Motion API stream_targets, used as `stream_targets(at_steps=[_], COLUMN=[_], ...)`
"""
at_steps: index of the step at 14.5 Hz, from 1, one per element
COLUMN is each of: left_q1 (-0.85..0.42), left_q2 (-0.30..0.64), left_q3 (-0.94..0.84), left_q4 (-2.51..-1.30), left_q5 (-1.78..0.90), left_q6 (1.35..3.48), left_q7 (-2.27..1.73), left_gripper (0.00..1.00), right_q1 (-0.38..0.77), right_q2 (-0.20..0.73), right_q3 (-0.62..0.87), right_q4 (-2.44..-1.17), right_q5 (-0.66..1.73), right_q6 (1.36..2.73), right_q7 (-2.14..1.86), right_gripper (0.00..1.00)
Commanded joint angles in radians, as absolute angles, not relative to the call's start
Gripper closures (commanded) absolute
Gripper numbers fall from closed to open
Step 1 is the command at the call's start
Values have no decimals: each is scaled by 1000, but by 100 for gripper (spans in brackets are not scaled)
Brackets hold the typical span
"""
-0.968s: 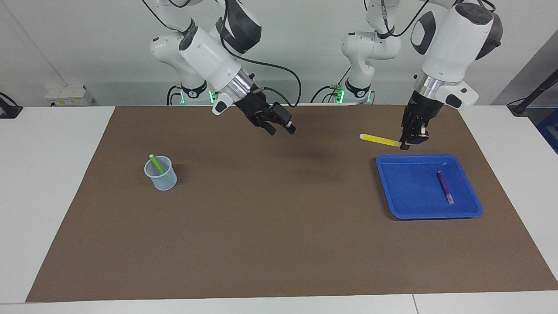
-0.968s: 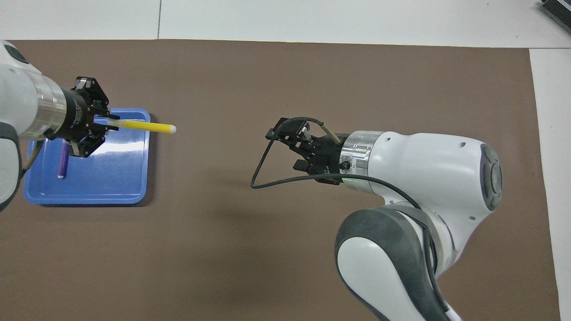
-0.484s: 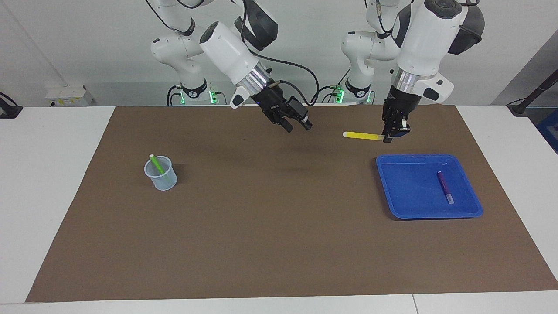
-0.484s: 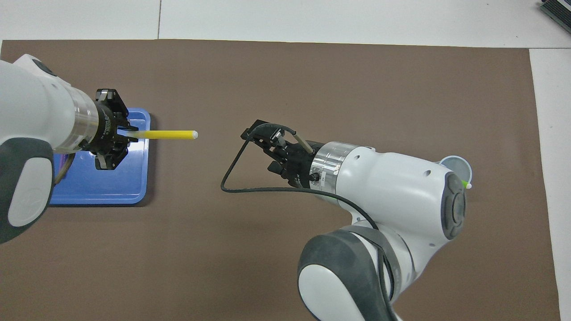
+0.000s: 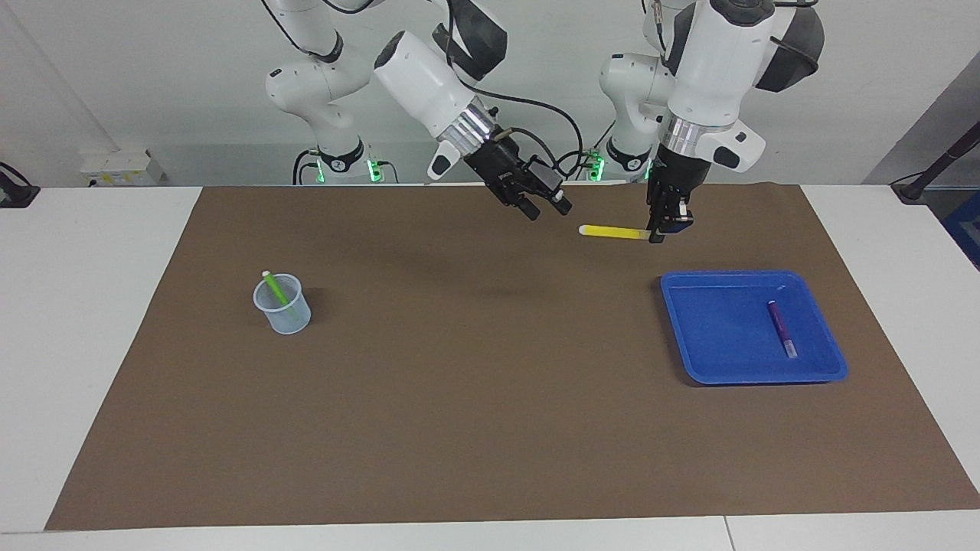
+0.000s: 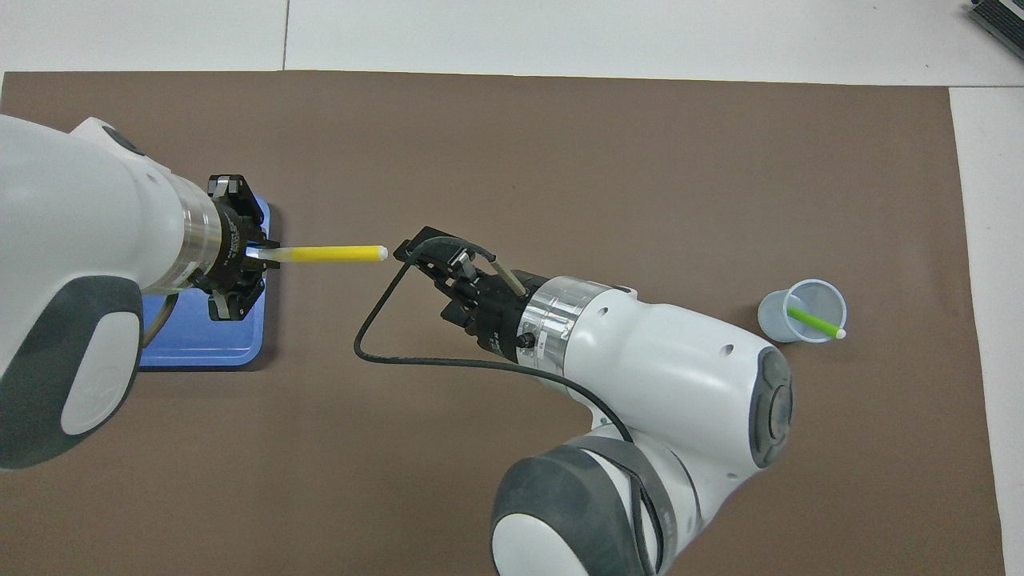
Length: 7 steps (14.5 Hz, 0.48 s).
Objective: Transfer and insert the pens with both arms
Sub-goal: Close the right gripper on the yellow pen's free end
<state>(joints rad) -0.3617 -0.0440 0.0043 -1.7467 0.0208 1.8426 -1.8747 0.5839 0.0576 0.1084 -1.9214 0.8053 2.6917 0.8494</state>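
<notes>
Three pens (image 5: 611, 232), one cup (image 5: 283, 304), one tray (image 5: 720, 337)

Facing camera looks from six o'clock toward the robots; overhead looks steeply down from twelve; both share the worktop (image 5: 490, 428).

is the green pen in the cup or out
In: the green pen stands slanted inside the clear cup, whitish end sticking above its rim.

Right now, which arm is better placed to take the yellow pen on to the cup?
Right. Its open end effector hangs just off the free tip of the yellow pen, which the left end effector holds over the mat. The cup stands toward the right arm's end of the table.
</notes>
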Motion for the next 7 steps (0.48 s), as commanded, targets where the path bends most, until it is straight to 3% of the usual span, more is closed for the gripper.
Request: stream_targets(at_steps=[1, 4, 7], left_q1=[-382, -388, -388], left_q2=[-74, -74, -74], left_q3=[9, 9, 9], left_q4=[-1775, -1775, -1775], left_q5=[43, 43, 43], left_q6=[1835, 1835, 1835], left_q7=[-1913, -1916, -1916], left_gripper=[100, 100, 100], right_q1=[598, 632, 635], right_q2=[121, 139, 169], right_q3=[107, 107, 107], right_q4=[-1846, -1824, -1815], right_q5=[831, 831, 825], right_q6=[2707, 2773, 2806], right_q7=[857, 897, 888], right_gripper=[0, 0, 8])
